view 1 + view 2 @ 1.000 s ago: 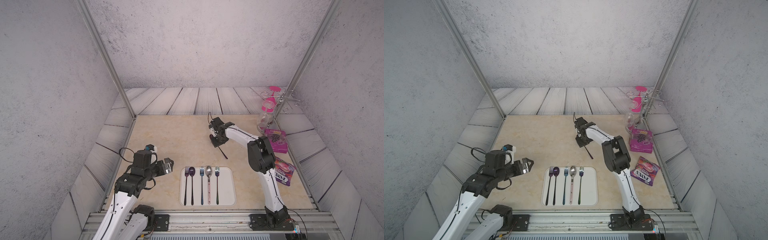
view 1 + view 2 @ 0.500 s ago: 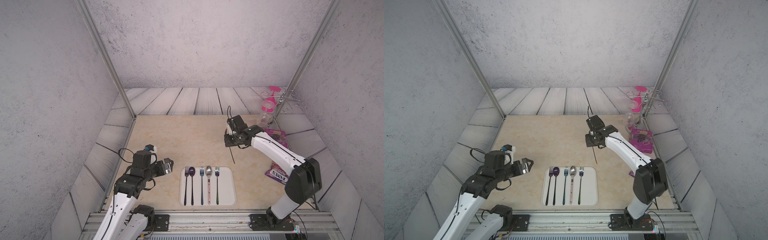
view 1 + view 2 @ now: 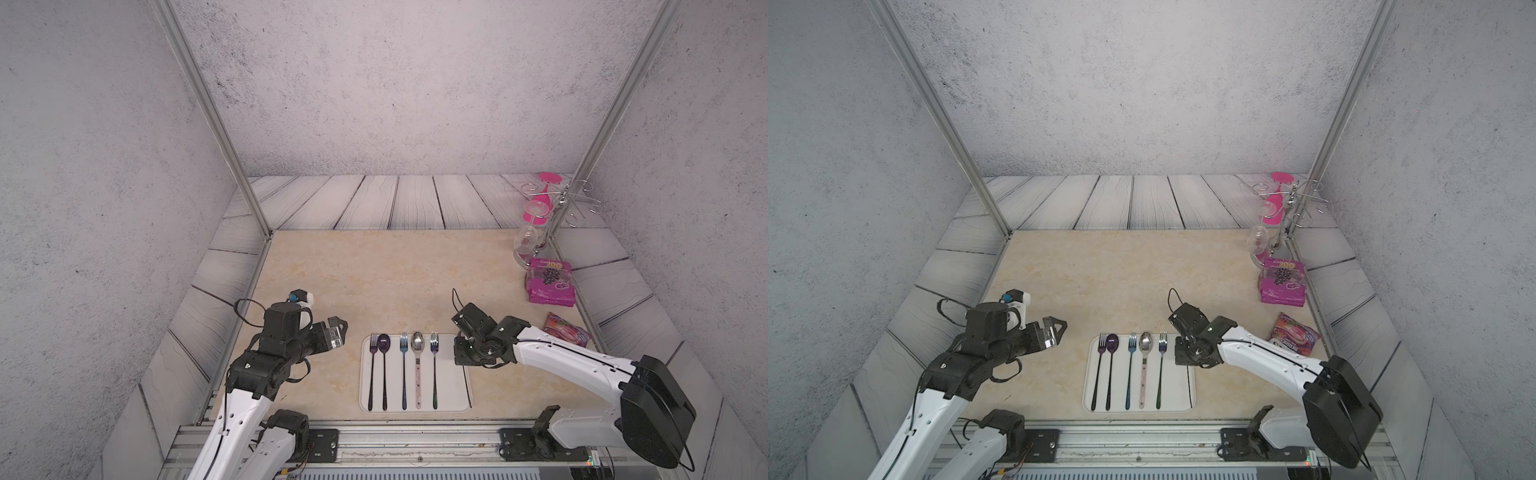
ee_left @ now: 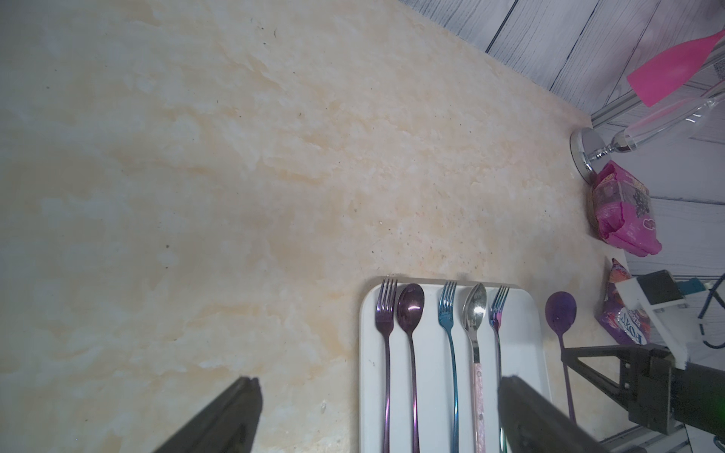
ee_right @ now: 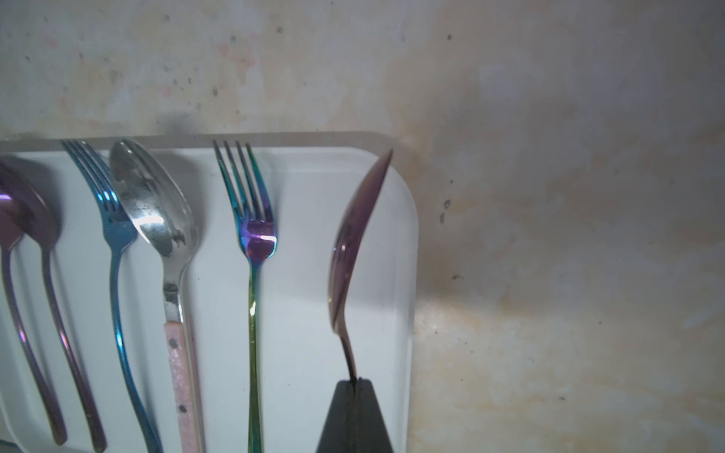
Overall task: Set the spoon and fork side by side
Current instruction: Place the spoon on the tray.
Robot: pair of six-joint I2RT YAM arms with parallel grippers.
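Beige table (image 3: 374,270), white tray (image 3: 451,390), pink packet (image 3: 550,286)

Soft, even light is coming from above in both top views, brightening the table (image 3: 374,270) and casting only faint shadows beneath the arms — the grey walls are looking flat and grainy. The right wrist view is running dimmer and hazier: glare is glinting off the silver spoon (image 5: 153,219), the purple spoon (image 5: 353,243) is smearing slightly, and the right gripper (image 5: 355,386) is sitting dark, out of focus. The left gripper (image 4: 378,379) is showing blurred too.
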